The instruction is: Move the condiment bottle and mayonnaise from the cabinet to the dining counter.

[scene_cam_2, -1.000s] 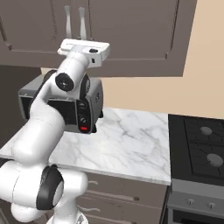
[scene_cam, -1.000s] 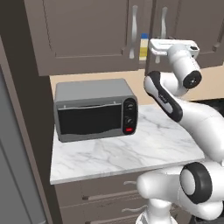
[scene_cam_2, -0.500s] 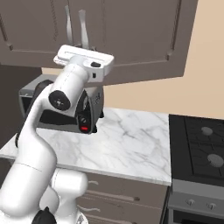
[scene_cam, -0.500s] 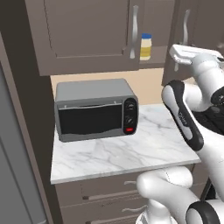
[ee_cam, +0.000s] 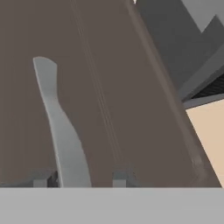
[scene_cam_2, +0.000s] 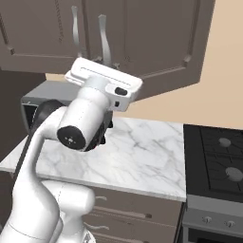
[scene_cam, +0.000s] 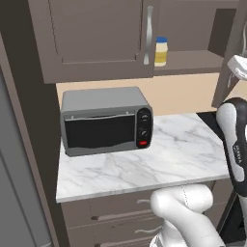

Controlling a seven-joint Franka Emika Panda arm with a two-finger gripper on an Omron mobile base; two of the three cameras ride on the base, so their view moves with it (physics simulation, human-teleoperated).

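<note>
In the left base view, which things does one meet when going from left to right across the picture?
Toaster oven → silver handle of the closed cabinet door → mayonnaise on the open cabinet shelf → the robot's white forearm at the right edge.

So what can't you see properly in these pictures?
- Small cream mayonnaise jar with blue lid: left base view, label too small to read.
- Grey toaster oven: right base view, mostly hidden behind white robot arm.
- Two-finger gripper: hand view, unclear whether it grips the silver cabinet handle.
</note>
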